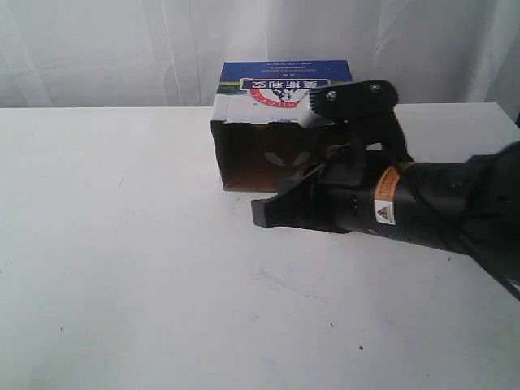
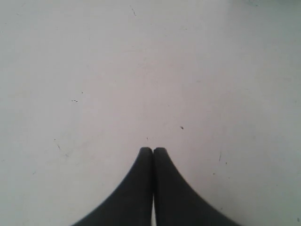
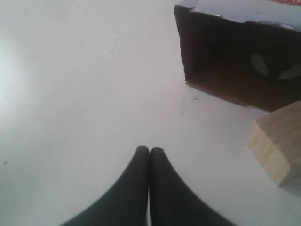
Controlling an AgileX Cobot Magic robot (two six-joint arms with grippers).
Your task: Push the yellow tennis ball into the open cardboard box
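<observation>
The open cardboard box (image 1: 244,154) lies at the back middle of the white table, blue printed top up, dark opening toward the front; its inside also shows in the right wrist view (image 3: 235,70). The yellow tennis ball is not visible in any view. My right gripper (image 1: 264,213) is moving well above the table in front of the box mouth, shut with nothing between its fingers (image 3: 149,150). The arm hides the box's right part. My left gripper (image 2: 153,150) is shut and empty over bare table; it does not appear in the exterior view.
A pale wooden cube (image 3: 280,143) sits on the table (image 1: 122,244) just in front of the box's bottom flap, seen only in the right wrist view. White curtains hang behind the table.
</observation>
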